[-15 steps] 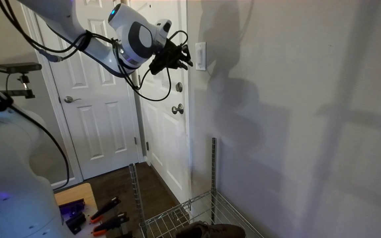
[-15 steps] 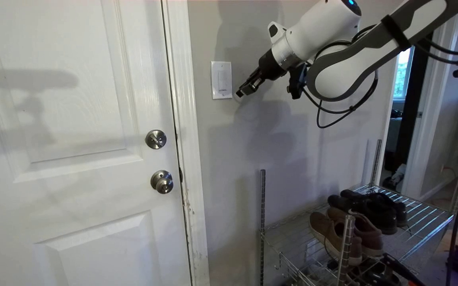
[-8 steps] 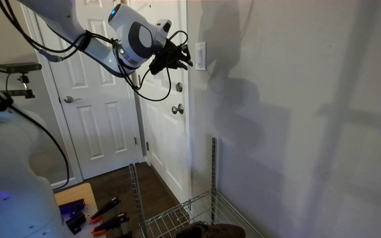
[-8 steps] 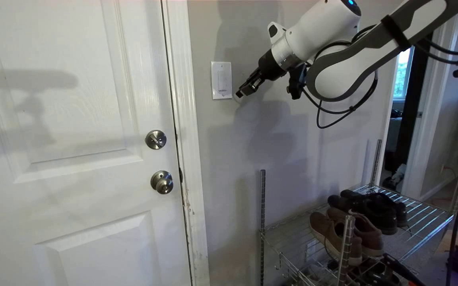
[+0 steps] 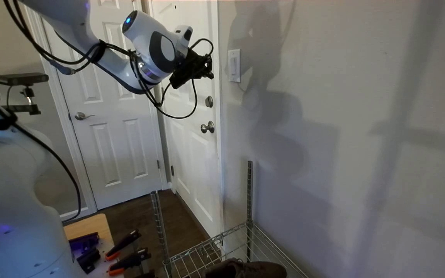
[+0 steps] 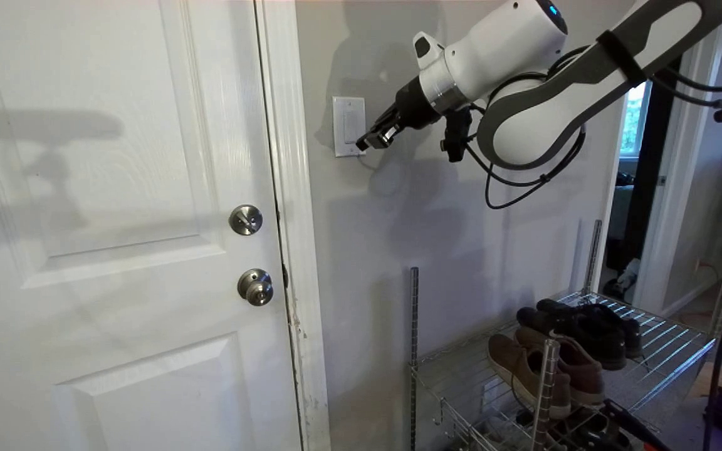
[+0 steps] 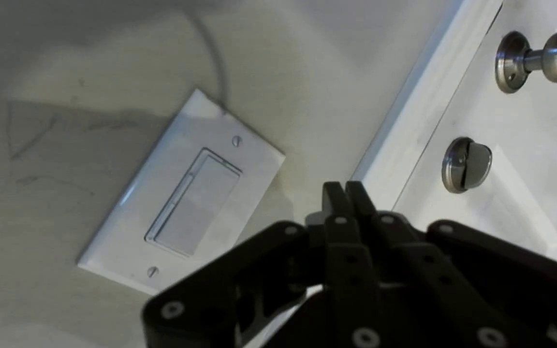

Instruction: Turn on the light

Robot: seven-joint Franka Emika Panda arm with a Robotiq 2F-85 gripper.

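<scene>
The light's switch is a white upright wall plate with a rocker. It shows in both exterior views point(image 5: 234, 65) point(image 6: 347, 122) and, tilted, left of centre in the wrist view point(image 7: 184, 193). No lamp is in view. My gripper point(image 7: 343, 187) has its fingertips together with nothing between them. In the wrist view the tips lie to the right of the plate, over bare wall beside the door trim. In an exterior view the gripper point(image 5: 211, 75) stands clearly apart from the wall. In an exterior view the gripper tip point(image 6: 361, 146) overlaps the plate's lower right corner.
A white door with a round metal knob point(image 6: 256, 287) and a deadbolt point(image 6: 245, 220) stands beside the switch. Below the arm is a wire rack point(image 6: 414, 313) with upright posts, holding brown shoes point(image 6: 527, 369) and black shoes point(image 6: 586, 329).
The gripper has gone from open to shut. It has drawn back from the wall and shifted sideways toward the door, its tip now overlapping the plate in an exterior view.
</scene>
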